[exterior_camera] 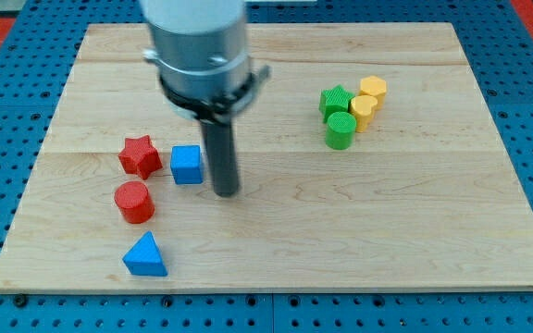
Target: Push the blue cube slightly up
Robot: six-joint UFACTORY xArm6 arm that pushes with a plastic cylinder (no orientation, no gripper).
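The blue cube (pixel 186 165) sits on the wooden board (pixel 359 213), left of centre. My tip (pixel 227 192) rests on the board just to the cube's right and slightly below it, a small gap apart. A red star (pixel 140 155) lies close to the cube's left. A red cylinder (pixel 134 202) stands below the star. A blue triangular block (pixel 145 255) lies near the board's bottom edge, below the cylinder.
At the view's upper right stands a tight cluster: a green star (pixel 335 99), a green cylinder (pixel 340 130), and two yellow blocks (pixel 368 100). The arm's grey body (pixel 199 46) hangs over the board's top left. Blue pegboard surrounds the board.
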